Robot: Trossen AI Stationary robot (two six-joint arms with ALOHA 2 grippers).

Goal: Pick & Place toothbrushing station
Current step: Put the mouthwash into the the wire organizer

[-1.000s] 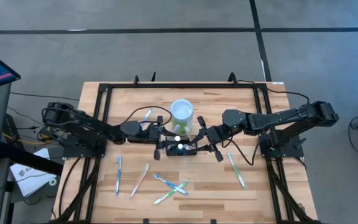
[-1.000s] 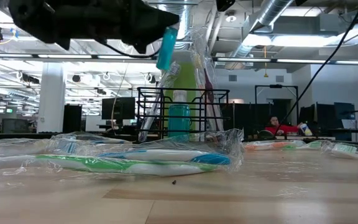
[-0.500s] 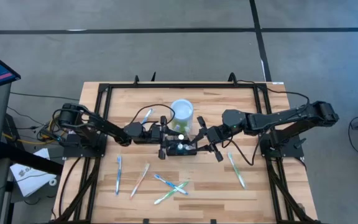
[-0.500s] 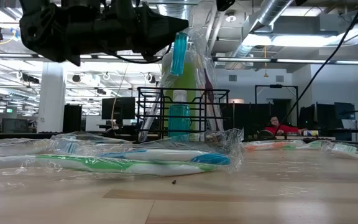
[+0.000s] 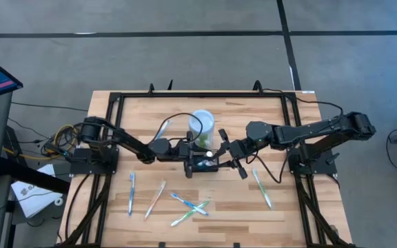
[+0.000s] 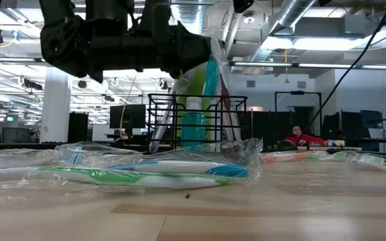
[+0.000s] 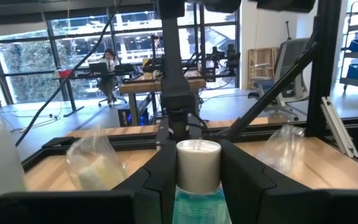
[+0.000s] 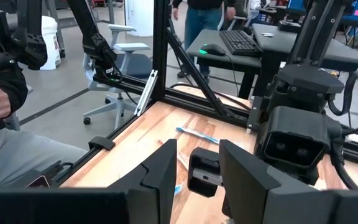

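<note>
- Left gripper (image 5: 185,152): sat just left of centre in the high view, clenched on a teal tube with a white cap (image 7: 197,163), held above the caddy.
- Toothbrushing station (image 5: 203,164): black wire caddy at centre of the table (image 5: 267,120), between both grippers; the lime-green cup (image 5: 202,127) stood just above it in the frame.
- Right gripper (image 5: 222,153): sat just right of the caddy, fingers part open and empty.
- Loose wrapped toothbrushes (image 5: 188,207): lay along the lower part of the table.
</note>
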